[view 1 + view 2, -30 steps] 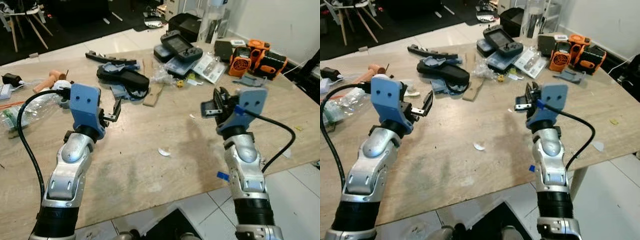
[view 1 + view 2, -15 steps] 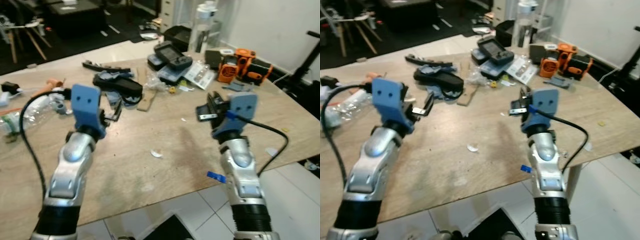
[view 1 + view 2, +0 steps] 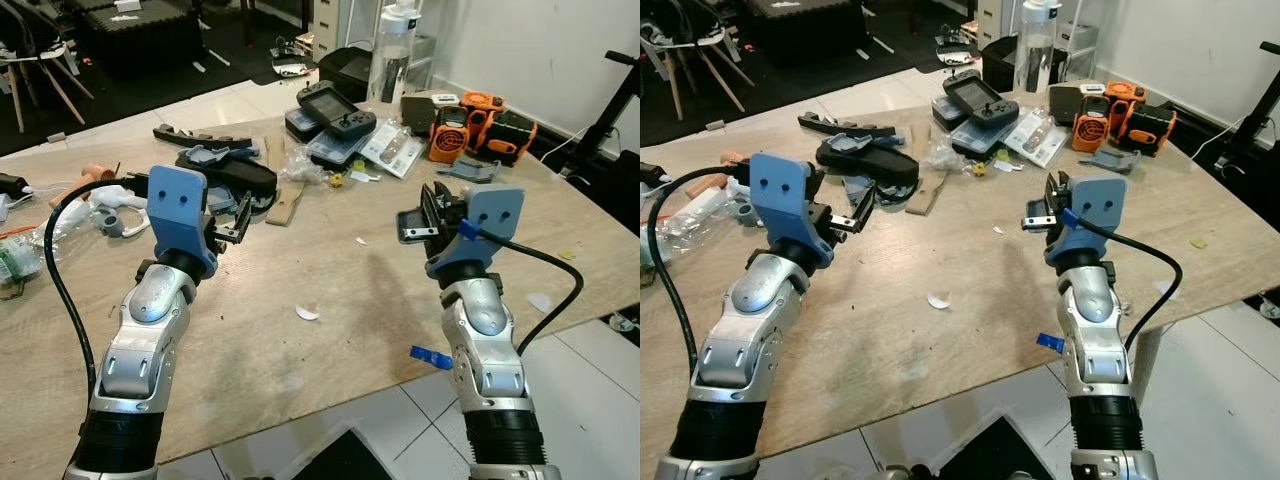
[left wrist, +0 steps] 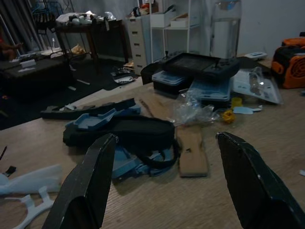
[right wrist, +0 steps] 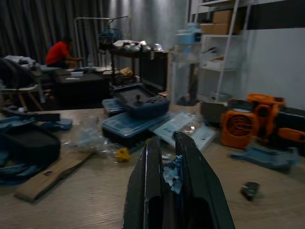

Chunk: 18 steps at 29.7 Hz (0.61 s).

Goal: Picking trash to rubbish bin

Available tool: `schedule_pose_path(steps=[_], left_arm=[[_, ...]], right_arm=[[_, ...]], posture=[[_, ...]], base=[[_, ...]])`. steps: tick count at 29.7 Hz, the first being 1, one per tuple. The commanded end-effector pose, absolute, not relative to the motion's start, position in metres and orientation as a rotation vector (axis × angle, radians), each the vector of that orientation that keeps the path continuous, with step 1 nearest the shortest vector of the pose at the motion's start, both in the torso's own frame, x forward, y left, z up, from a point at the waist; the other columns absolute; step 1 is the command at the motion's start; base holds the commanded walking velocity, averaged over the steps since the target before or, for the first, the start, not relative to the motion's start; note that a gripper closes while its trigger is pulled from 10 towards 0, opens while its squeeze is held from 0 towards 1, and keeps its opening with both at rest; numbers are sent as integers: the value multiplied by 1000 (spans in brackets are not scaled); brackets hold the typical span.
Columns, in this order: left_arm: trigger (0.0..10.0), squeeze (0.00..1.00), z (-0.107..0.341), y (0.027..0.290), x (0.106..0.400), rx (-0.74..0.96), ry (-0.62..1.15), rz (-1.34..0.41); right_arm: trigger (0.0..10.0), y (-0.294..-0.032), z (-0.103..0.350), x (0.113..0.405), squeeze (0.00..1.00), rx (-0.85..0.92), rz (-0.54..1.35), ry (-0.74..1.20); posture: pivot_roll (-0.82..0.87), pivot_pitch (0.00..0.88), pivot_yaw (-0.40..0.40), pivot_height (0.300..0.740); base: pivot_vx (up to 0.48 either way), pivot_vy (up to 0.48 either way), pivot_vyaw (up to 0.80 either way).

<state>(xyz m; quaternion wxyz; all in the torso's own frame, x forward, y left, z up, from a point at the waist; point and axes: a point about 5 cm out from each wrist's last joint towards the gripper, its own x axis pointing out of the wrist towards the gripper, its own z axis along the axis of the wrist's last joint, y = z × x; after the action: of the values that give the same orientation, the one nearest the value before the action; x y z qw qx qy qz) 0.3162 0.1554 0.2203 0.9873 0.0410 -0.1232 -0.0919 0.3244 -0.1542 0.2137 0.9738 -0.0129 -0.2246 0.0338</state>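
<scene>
My right gripper [image 3: 418,214] hovers above the right half of the wooden table [image 3: 330,270]. In the right wrist view its fingers [image 5: 183,157] are shut on a small crumpled bluish-white scrap [image 5: 171,174]. My left gripper [image 3: 240,213] is raised over the left half of the table, open and holding nothing; its fingers [image 4: 95,176] stand wide apart in the left wrist view. A small white scrap [image 3: 307,313] lies on the table between the two arms. A tinier white bit [image 3: 361,240] lies farther back.
The far side of the table is cluttered: a black case [image 3: 235,175], a cardboard strip [image 3: 283,203], a handheld controller [image 3: 335,100], orange tools [image 3: 470,125], a clear bottle [image 3: 392,50]. Plastic bags [image 3: 20,250] lie at the left. A person in red [image 5: 59,52] sits far back.
The whole picture has shifted, so the camera has moved. Both arms keep about the same raised pose, the right gripper still shut and the left open.
</scene>
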Motion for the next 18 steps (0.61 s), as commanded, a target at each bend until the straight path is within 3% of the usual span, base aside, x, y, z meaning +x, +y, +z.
schedule_pose_path(steps=[1,18], left_arm=[[10000,0,219,158,316,90,-233,-184],[10000,0,218,156,314,72,-222,-219]], right_arm=[[10000,-152,210,322,0,-11,74,-441],[10000,-144,206,320,0,12,94,-437]], posture=[[31,148,50,740],[34,137,54,740]], base=[[0,0,0],[-34,0,0]])
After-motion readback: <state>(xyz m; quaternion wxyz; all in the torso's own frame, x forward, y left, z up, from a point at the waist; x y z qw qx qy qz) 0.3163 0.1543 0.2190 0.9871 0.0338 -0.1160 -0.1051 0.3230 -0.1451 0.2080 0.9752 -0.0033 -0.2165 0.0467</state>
